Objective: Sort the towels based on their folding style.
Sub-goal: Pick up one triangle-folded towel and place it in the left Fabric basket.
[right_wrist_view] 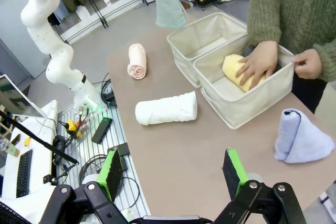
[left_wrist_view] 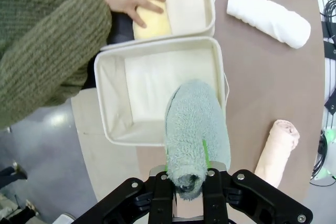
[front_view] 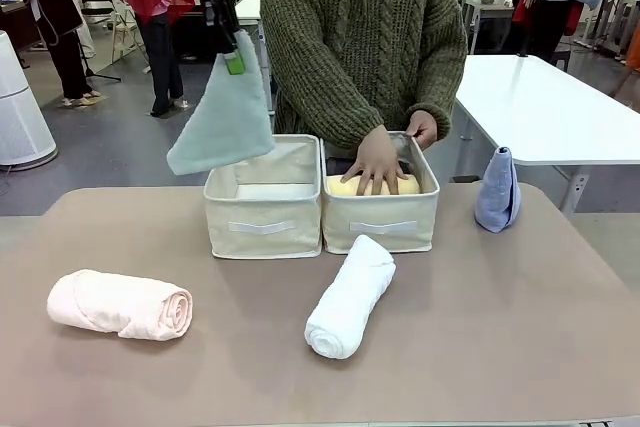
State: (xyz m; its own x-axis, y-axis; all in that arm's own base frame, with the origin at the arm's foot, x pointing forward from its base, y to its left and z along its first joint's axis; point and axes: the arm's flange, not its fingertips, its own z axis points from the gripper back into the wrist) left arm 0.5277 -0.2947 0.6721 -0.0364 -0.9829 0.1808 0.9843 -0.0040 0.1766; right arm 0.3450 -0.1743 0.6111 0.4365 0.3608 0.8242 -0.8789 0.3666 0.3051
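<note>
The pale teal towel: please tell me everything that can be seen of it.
The pale teal towel is fluffy terry cloth folded into a cone. The left gripper is shut on its narrow tip, so it hangs in the air, wide end down, a little tilted. It is above the left beige bin, near the bin's edge, without touching it.

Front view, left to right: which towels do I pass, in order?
pink rolled towel → pale teal towel hanging from the left gripper → white rolled towel → lavender-blue cone towel. The yellow towel in the bin overlaps the white one, so it is left out.
</note>
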